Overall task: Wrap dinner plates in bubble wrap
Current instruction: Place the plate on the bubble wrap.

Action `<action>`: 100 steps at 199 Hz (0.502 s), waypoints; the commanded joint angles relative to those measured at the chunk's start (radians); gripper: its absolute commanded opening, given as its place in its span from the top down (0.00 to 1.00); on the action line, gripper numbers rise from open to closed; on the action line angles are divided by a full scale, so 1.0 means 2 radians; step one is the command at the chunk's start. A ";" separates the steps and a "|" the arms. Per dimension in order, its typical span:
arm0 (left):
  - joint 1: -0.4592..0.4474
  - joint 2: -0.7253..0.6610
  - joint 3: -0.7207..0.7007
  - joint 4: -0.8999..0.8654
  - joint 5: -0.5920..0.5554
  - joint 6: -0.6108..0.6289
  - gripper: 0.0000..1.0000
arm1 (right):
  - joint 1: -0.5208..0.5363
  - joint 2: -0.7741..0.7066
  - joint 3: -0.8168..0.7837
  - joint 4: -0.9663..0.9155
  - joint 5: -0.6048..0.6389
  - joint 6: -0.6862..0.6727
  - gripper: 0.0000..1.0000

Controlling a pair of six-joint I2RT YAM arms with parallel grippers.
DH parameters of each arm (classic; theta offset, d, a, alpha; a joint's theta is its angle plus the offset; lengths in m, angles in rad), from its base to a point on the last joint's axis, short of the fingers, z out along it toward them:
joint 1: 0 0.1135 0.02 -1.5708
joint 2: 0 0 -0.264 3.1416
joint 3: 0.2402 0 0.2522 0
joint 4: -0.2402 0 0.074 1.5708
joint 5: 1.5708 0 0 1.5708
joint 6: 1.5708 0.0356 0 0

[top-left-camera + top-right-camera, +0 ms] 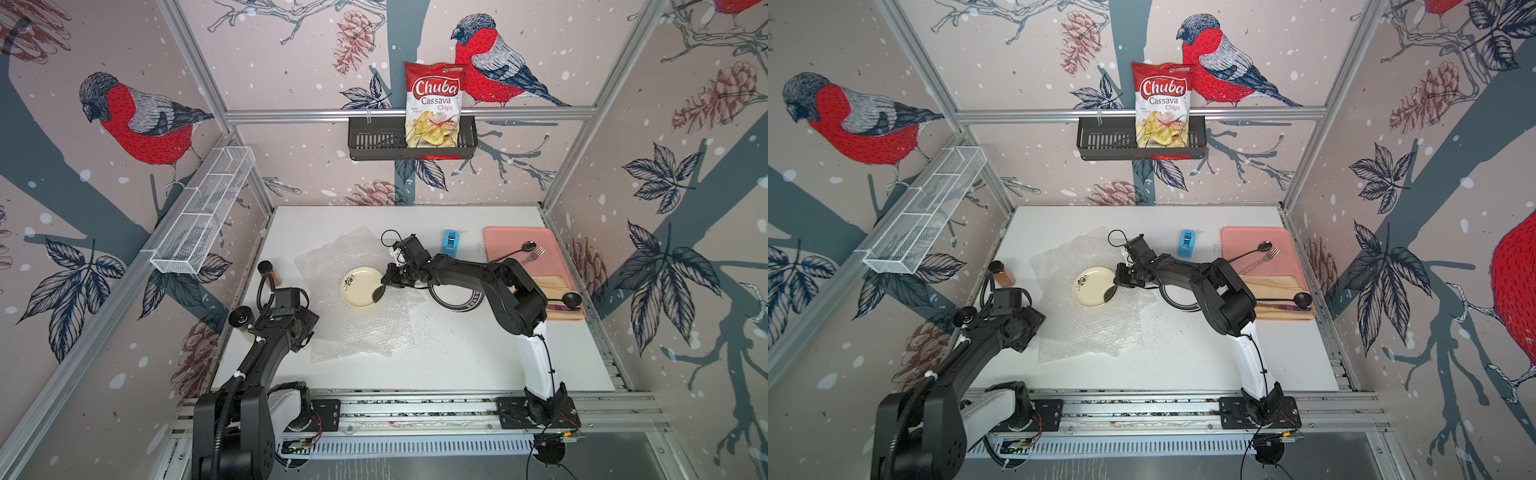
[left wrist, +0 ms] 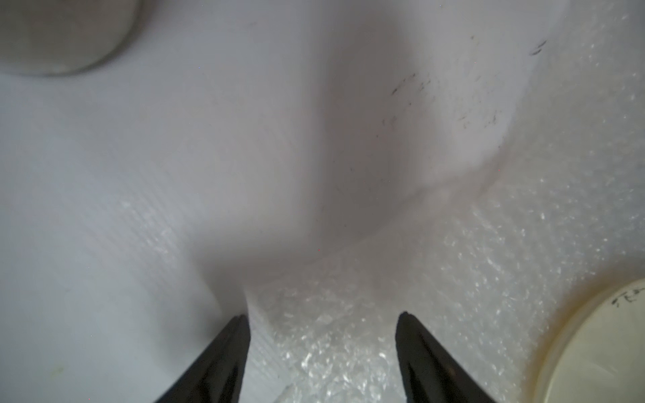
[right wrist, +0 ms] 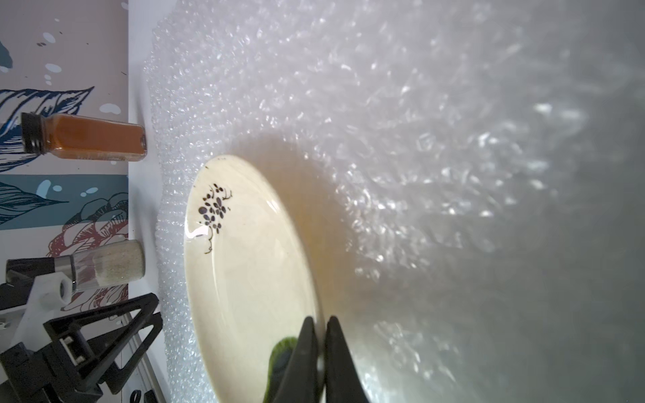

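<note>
A cream dinner plate (image 1: 359,286) with a floral sprig sits over the middle of the bubble wrap (image 1: 353,328) in both top views. My right gripper (image 3: 319,319) is shut on that plate's (image 3: 244,279) rim, one finger above it and one below. A second plate (image 1: 457,306), dark-rimmed, lies mostly hidden under the right arm. My left gripper (image 2: 323,315) is open, low over the near left corner of the bubble wrap (image 2: 349,349), which lies between its fingers. The floral plate's edge (image 2: 600,349) shows off to one side.
A pink tray (image 1: 507,241) with a spoon and fork stands at the back right, next to a blue tape dispenser (image 1: 449,242). Two spice jars (image 1: 270,272) stand by the left wall. A black basket (image 1: 374,141) with a chips bag hangs on the back wall.
</note>
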 commanded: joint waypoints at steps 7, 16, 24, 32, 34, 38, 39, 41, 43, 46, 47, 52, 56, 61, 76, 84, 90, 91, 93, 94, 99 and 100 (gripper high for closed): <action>0.002 0.017 0.000 -0.009 -0.038 -0.020 0.35 | -0.002 -0.022 -0.012 0.028 -0.012 0.003 0.83; 0.002 0.023 0.002 -0.007 -0.046 -0.019 0.36 | -0.004 -0.031 -0.016 0.032 -0.016 0.001 0.82; 0.003 0.027 0.003 -0.004 -0.050 -0.018 0.38 | -0.005 -0.038 -0.020 0.036 -0.020 0.000 0.81; 0.004 0.032 0.004 0.001 -0.048 -0.016 0.41 | -0.007 -0.045 -0.024 0.039 -0.021 -0.001 0.80; 0.004 0.034 0.003 0.002 -0.047 -0.016 0.42 | -0.007 -0.048 -0.025 0.040 -0.022 -0.001 0.80; 0.004 0.037 0.004 0.005 -0.045 -0.016 0.43 | -0.009 -0.051 -0.027 0.041 -0.024 -0.001 0.80; 0.004 0.038 0.004 0.006 -0.045 -0.016 0.43 | -0.009 -0.052 -0.028 0.042 -0.024 -0.001 0.80; 0.004 0.040 0.004 0.006 -0.043 -0.016 0.44 | -0.010 -0.053 -0.029 0.043 -0.024 -0.001 0.80; 0.004 0.041 0.004 0.007 -0.042 -0.016 0.45 | -0.010 -0.056 -0.030 0.043 -0.025 -0.001 0.80; 0.004 0.045 0.004 0.007 -0.039 -0.015 0.46 | -0.011 -0.058 -0.032 0.043 -0.026 -0.001 0.80; 0.004 0.045 0.004 0.007 -0.039 -0.014 0.47 | -0.011 -0.058 -0.032 0.044 -0.026 -0.001 0.80; 0.004 0.050 0.005 0.006 -0.036 -0.013 0.49 | -0.013 -0.063 -0.035 0.045 -0.029 0.000 0.80; 0.004 0.054 0.007 0.003 -0.035 -0.012 0.50 | -0.015 -0.066 -0.037 0.047 -0.030 0.000 0.80; 0.004 0.058 0.006 0.002 -0.035 -0.011 0.51 | -0.017 -0.070 -0.040 0.048 -0.032 0.000 0.80; 0.004 0.059 0.002 0.000 -0.037 -0.014 0.52 | -0.022 -0.084 -0.051 0.055 -0.036 0.001 0.80; 0.004 0.060 -0.004 0.002 -0.035 -0.015 0.52 | -0.026 -0.092 -0.058 0.059 -0.038 0.002 0.80; 0.004 0.060 -0.006 0.005 -0.032 -0.017 0.53 | -0.029 -0.096 -0.062 0.063 -0.040 0.003 0.80; 0.004 0.060 -0.007 0.006 -0.031 -0.017 0.53 | -0.030 -0.097 -0.063 0.063 -0.041 0.003 0.80; 0.004 0.061 -0.008 0.007 -0.030 -0.018 0.53 | -0.031 -0.099 -0.066 0.064 -0.041 0.003 0.80; 0.004 0.062 -0.009 0.008 -0.029 -0.018 0.53 | -0.032 -0.101 -0.066 0.065 -0.042 0.003 0.80; 0.004 0.064 -0.011 0.010 -0.026 -0.020 0.53 | -0.035 -0.105 -0.070 0.068 -0.045 0.004 0.79; 0.004 0.065 -0.011 0.010 -0.025 -0.020 0.53 | -0.035 -0.105 -0.071 0.069 -0.045 0.005 0.79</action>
